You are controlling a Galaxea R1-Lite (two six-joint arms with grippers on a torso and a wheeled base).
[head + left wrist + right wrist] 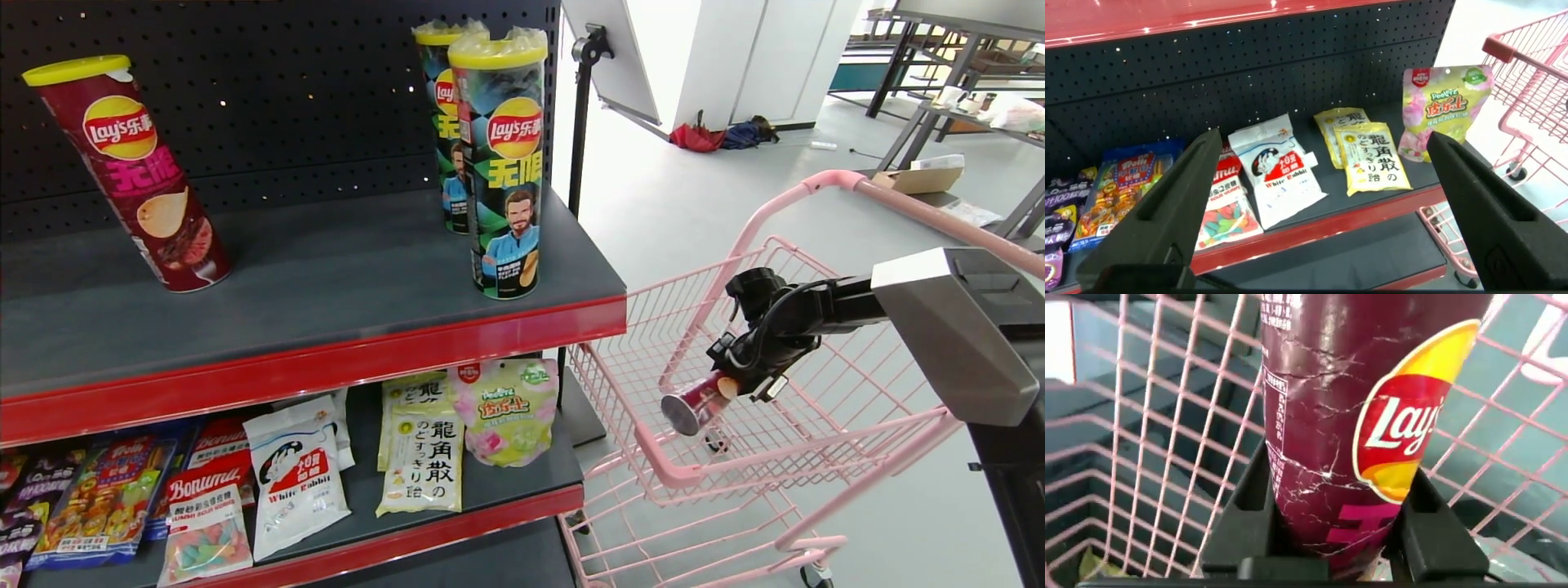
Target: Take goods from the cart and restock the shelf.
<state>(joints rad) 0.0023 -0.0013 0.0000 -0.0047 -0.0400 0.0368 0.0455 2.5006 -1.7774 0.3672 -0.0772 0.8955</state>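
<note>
Gripping a maroon chip can [694,406] sideways, the R gripper [729,385] hangs over the pink cart [653,465], at the basket corner nearest the shelf [326,286]. Its fingers [1245,518] are closed snug on the can's body, one each side. The can's metal base points toward the shelf, w/ wire mesh behind it. The L gripper [1323,139] is spread wide & holds nothing. It faces the lower shelf [1372,220], where snack bags lie flat: a white bag [1278,167], yellow bags [1376,159], & a green-pink pouch [1445,110] propped up at the cart end. On the shelf's top level a 2nd maroon can [135,171] stands at far L. Two green cans [502,171] stand near the R edge, one behind the other.
</note>
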